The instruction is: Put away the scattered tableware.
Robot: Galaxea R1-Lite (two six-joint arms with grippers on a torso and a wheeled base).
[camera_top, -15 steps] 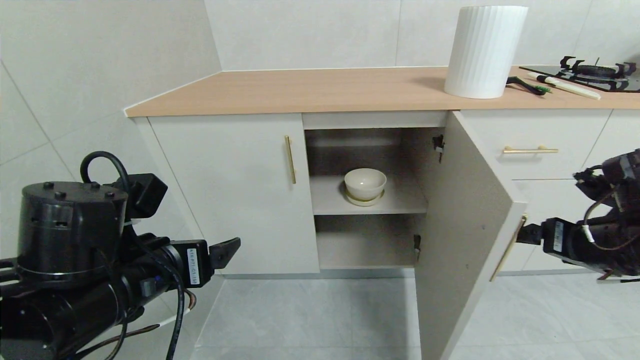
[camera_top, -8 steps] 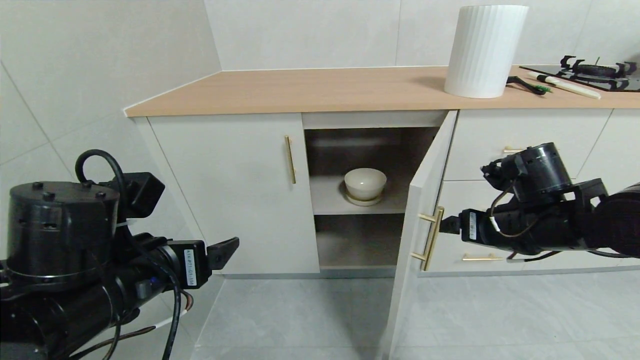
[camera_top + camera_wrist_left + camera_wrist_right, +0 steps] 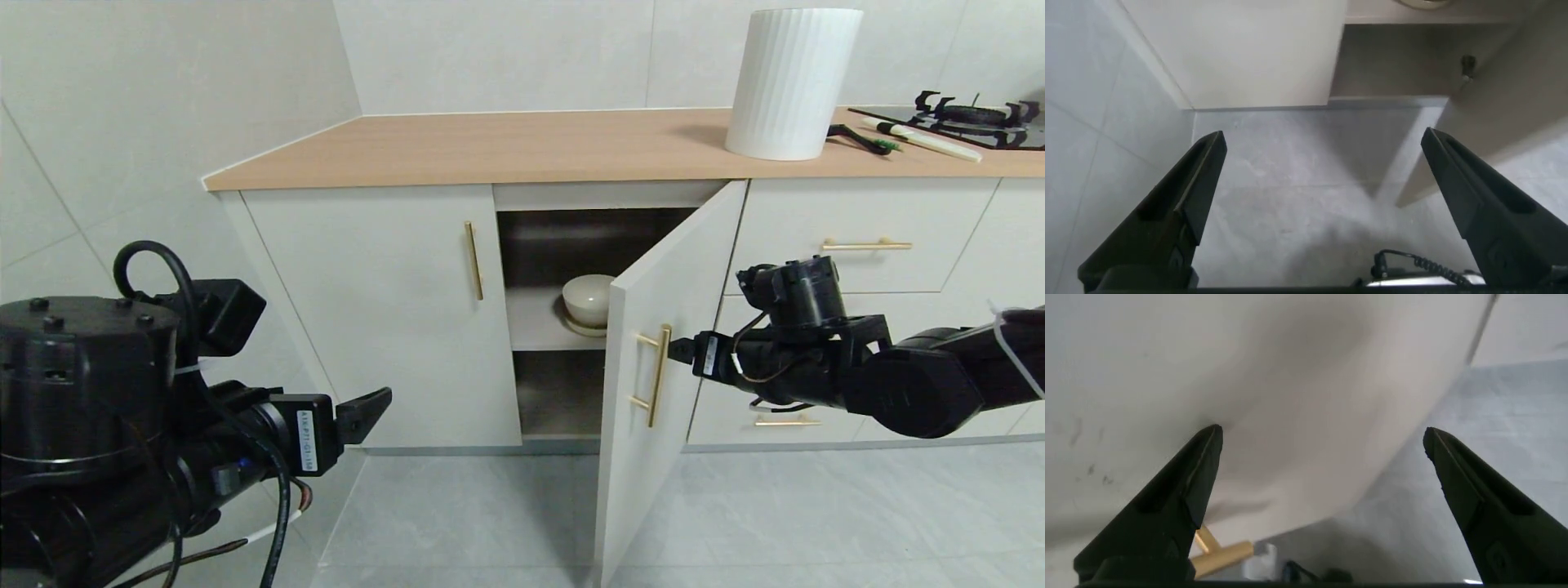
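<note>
Cream ceramic bowl sits on the upper cabinet shelf, beyond the right gripper, whose fingers are spread and empty. Just ahead of their tips is the half-open white cabinet door, its brass bar handle just beside them. The left gripper has its fingers parted too, holding nothing, well apart from the bowl.

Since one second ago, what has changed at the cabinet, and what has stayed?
The right gripper has moved left, by the handle, and the cabinet door has swung from wide open to about half closed. The bowl on the shelf and the left gripper stayed put.
</note>
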